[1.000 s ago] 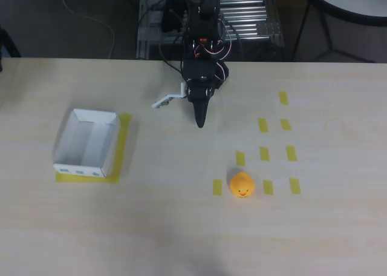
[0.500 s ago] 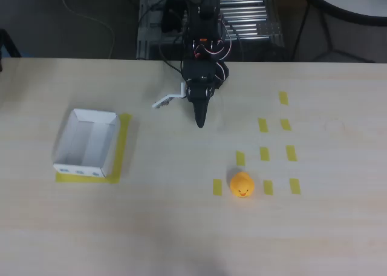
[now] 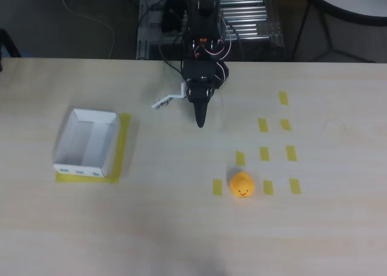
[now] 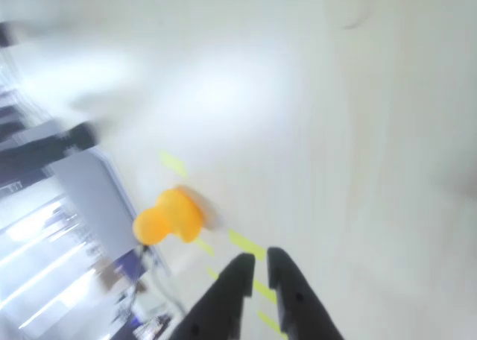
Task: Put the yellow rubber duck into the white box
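Note:
The yellow rubber duck (image 3: 242,184) sits on the pale table right of centre, among short yellow tape strips. It also shows blurred in the wrist view as the duck (image 4: 168,217), up and to the left of the fingertips. The white box (image 3: 79,169) stands on the left on a yellow tape patch, and nothing lies in it. My black gripper (image 3: 199,121) hangs near the table's back middle, pointing toward the front, well short of the duck. In the wrist view the gripper (image 4: 257,262) has its two dark fingers (image 4: 231,295) almost together with nothing between them.
Several yellow tape strips (image 3: 264,154) mark the table's right half. A small white flat piece (image 3: 162,101) sticks out to the left of the arm. Behind the table's back edge stand cables and a metal rack (image 3: 248,16).

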You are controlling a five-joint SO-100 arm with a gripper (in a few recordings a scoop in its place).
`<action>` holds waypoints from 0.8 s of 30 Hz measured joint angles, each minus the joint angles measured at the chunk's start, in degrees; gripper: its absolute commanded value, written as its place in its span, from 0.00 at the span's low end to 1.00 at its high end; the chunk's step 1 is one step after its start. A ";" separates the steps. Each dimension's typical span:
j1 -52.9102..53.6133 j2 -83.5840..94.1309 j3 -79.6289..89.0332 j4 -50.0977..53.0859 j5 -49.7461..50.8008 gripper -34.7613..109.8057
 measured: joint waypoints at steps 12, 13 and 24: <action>-2.29 -71.02 -90.62 29.62 -23.38 0.51; -2.90 -74.09 -94.75 30.50 -24.61 0.52; -12.74 -101.16 -111.36 37.71 -31.11 0.60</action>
